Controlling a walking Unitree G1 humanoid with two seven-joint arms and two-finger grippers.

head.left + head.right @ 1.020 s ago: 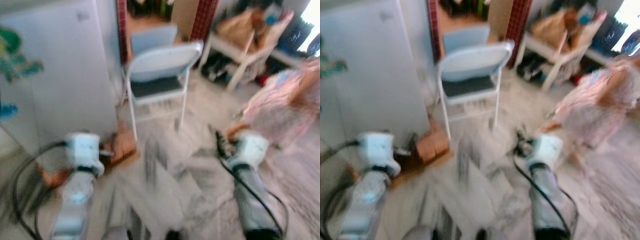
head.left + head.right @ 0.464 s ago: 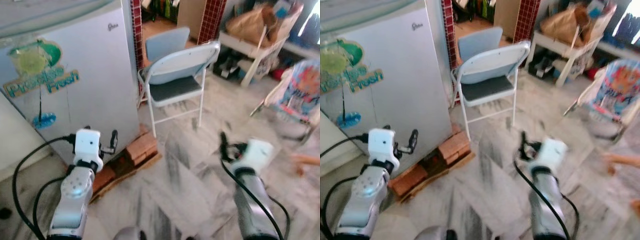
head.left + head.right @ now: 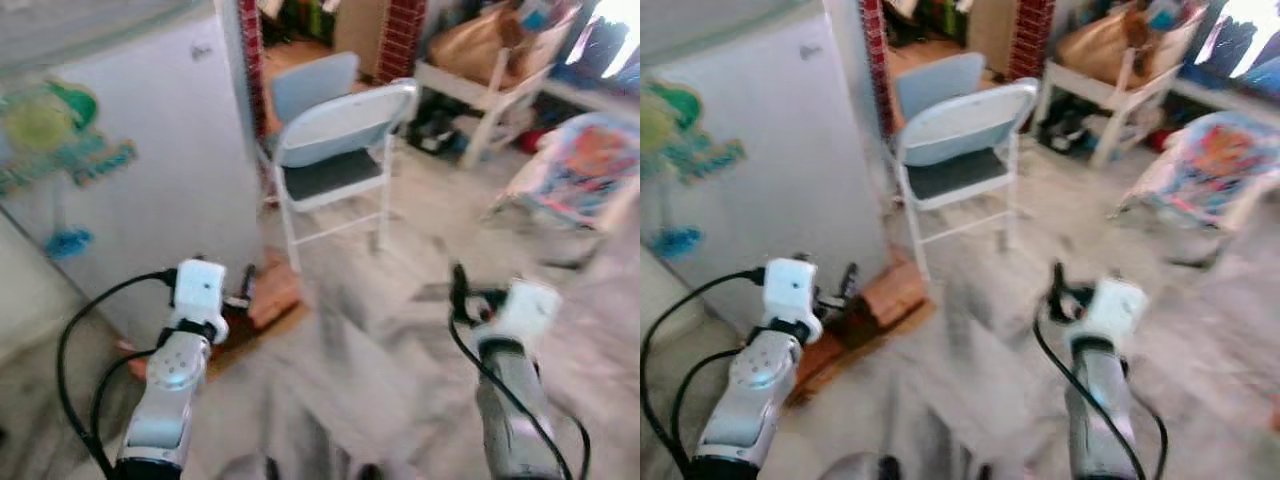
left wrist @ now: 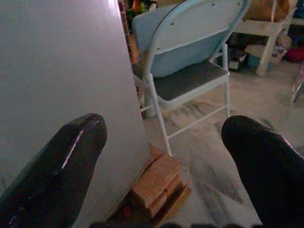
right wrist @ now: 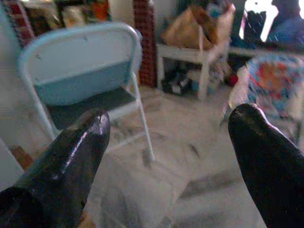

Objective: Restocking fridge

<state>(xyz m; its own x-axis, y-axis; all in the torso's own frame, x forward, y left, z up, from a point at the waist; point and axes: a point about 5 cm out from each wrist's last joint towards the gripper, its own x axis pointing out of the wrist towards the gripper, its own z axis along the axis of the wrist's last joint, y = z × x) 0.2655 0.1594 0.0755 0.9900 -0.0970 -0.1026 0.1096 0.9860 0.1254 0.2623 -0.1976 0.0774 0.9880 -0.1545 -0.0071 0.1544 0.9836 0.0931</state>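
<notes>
Fridge point(image 3: 130, 170) stands at robot's left on bricks point(image 4: 156, 183) beside a folding chair point(image 3: 335, 140), left gripper point(image 4: 161, 156) and right gripper point(image 5: 166, 156) both spread wide and empty; door likely heavy, stiff, handle edge hidden.

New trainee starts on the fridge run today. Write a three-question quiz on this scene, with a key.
1. True or false: the left gripper is holding a grocery item.
2. What props up the corner of the white fridge?
A. bricks
B. a stool
C. a crate
3. Fill in: the folding chair stands on the fridge's ____ side, as the robot sees it.

Key
1. False: its fingers are apart with nothing between them, as are those of the right gripper.
2. A
3. right
</notes>
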